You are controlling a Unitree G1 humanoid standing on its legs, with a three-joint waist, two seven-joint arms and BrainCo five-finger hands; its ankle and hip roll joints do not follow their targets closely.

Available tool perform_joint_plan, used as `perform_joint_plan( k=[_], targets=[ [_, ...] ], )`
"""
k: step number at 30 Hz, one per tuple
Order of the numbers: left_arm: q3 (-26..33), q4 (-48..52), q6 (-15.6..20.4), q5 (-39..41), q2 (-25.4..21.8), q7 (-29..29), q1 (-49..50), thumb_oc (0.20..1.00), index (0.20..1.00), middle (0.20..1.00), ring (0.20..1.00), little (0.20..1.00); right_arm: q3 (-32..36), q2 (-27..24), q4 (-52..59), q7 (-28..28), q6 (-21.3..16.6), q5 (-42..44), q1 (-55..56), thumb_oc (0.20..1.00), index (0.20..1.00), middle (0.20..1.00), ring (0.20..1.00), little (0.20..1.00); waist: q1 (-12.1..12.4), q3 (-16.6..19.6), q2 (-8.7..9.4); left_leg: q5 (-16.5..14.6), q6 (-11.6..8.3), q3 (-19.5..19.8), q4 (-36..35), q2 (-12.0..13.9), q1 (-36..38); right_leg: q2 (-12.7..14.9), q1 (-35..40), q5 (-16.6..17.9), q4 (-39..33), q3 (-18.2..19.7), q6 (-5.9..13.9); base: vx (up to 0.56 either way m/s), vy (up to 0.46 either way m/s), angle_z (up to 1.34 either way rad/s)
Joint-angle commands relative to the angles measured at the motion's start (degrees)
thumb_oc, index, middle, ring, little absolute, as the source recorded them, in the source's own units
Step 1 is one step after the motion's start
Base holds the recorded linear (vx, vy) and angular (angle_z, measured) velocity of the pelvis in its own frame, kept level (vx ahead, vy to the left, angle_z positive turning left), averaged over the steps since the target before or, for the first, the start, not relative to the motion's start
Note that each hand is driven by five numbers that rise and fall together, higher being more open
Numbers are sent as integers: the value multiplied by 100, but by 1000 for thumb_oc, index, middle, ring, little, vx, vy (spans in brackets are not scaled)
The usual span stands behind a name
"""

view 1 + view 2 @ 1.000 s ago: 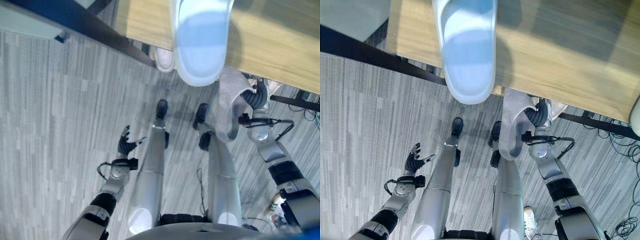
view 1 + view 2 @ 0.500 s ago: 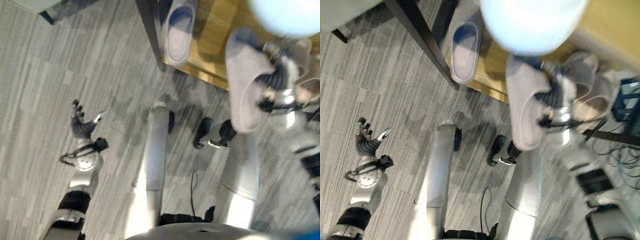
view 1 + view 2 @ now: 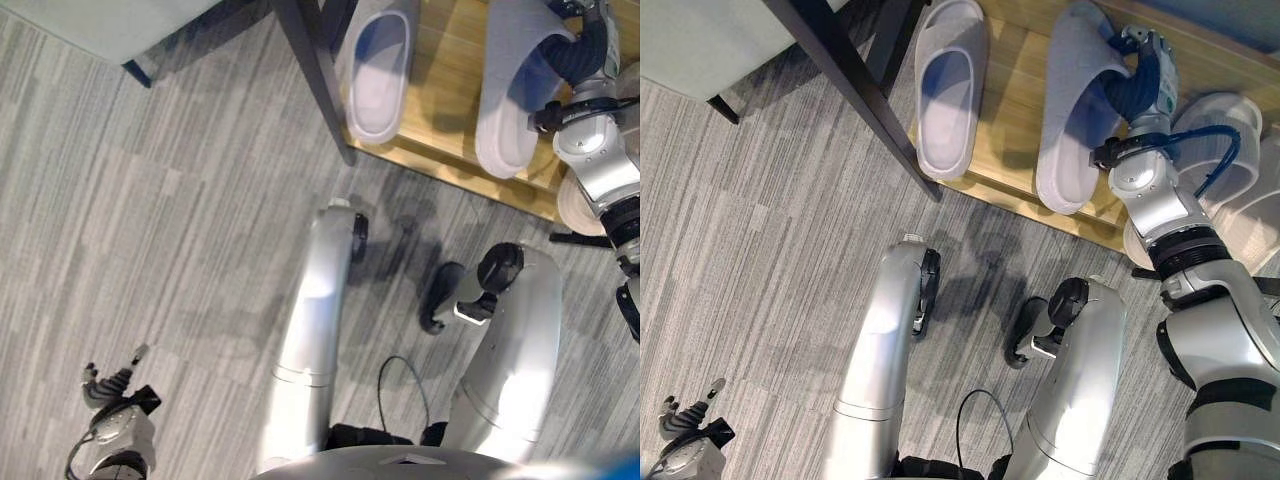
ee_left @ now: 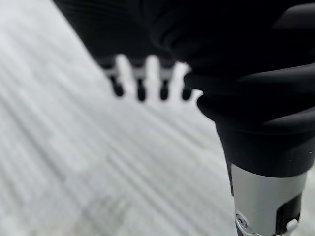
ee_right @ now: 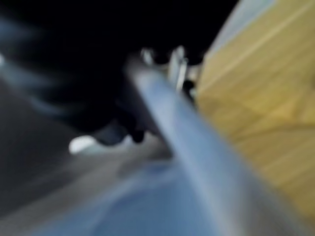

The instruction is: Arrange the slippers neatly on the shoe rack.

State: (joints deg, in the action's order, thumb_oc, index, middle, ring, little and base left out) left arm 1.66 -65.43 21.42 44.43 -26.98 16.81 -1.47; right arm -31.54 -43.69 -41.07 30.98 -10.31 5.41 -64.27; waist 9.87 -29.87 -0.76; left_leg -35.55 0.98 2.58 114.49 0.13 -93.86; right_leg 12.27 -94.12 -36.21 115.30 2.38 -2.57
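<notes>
Two pale grey slippers lie side by side on the wooden shoe rack shelf (image 3: 1012,120), toes pointing away from me. The left slipper (image 3: 950,85) rests free. The right slipper (image 3: 1072,115) has my right hand (image 3: 1140,85) at its far right edge, fingers curled over the rim, which also runs across the right wrist view as a blurred edge (image 5: 197,147). My left hand (image 3: 685,440) hangs low at the lower left above the carpet, holding nothing, its fingers (image 4: 140,81) straight.
A black rack leg (image 3: 850,85) slants down just left of the shelf. A pale cabinet (image 3: 710,50) stands at the upper left. More white slippers (image 3: 1230,130) lie to the right of my right hand. Grey carpet (image 3: 760,260) covers the floor.
The view has swung toward the lower shelf. My right hand has carried the grey slipper onto the shelf beside the other one. My left hand has dropped lower and to the left.
</notes>
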Motion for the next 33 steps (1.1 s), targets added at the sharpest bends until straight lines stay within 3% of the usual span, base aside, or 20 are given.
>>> perform_joint_plan(
  k=[1, 5, 11, 27, 33],
  targets=[
    [-83, 93, 26, 333, -42, -111, 143, 1000, 1000, 1000, 1000, 1000, -40, -129, 512, 29, -41, -156, -673, 200, 200, 200, 200, 200, 122, 7, -17, -904, 308, 500, 11, 15, 390, 91, 527, -127, -55, 664, -66, 0, 0, 0],
    [-59, 288, 46, 452, 62, -155, 165, 1000, 1000, 1000, 1000, 1000, -245, -149, 651, -114, 171, -724, -660, 200, 200, 200, 200, 200, 122, 7, 10, -985, 315, 486, 165, 34, 390, 75, 516, -154, 82, 716, -81, 16, 0, 0],
    [-327, 349, 167, -135, -82, 173, -34, 1000, 1000, 1000, 1000, 1000, -481, 160, 262, -149, 300, -1035, -911, 200, 200, 200, 200, 200, 142, 7, 22, -1115, 289, 486, 477, 58, 390, 7, 445, -198, 348, 762, -128, 15, 7, -1],
    [-348, 320, 189, 239, -244, 60, 27, 1000, 1000, 1000, 1000, 1000, -646, 850, -632, -144, 398, -667, -1297, 200, 200, 200, 200, 200, 227, 7, -55, -1245, 264, 545, 650, 69, 390, -72, 417, -252, 438, 757, -143, 2, 11, -5],
    [-387, 425, 182, 503, -255, -47, 58, 1000, 1000, 1000, 1000, 1000, -736, 1392, -1089, -163, 405, -173, -1725, 200, 200, 200, 200, 200, 287, 7, -9, -1298, 240, 543, 700, 75, 390, -75, 418, -284, 513, 755, -190, 0, 0, 0]
  ],
)
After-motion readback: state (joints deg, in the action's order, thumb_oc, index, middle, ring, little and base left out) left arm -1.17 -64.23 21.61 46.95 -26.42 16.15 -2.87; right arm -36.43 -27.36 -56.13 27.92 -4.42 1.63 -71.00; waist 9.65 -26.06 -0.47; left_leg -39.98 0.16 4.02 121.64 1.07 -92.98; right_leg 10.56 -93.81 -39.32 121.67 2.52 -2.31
